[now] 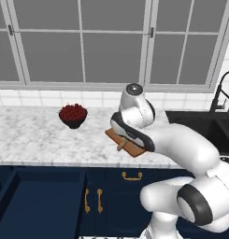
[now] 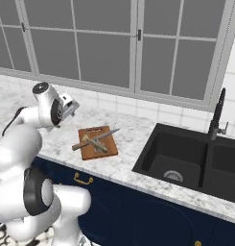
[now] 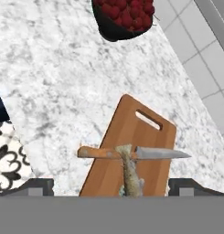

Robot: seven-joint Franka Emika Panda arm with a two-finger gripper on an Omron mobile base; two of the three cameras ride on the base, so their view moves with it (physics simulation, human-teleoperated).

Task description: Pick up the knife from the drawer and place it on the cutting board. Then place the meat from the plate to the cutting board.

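The arm is folded low over the table [image 2: 138, 163], its gripper [image 3: 111, 186] spread wide and empty above the cutting board [image 3: 141, 146]. The knife [image 3: 145, 153] lies across the board, with the meat [image 3: 129, 173] crossing over it.

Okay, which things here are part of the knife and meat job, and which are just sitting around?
Part of the job:
- cutting board
- knife, lying across the board
- meat, on the board over the knife
- open drawer

Just sitting around:
- bowl of red pieces
- sink
- faucet
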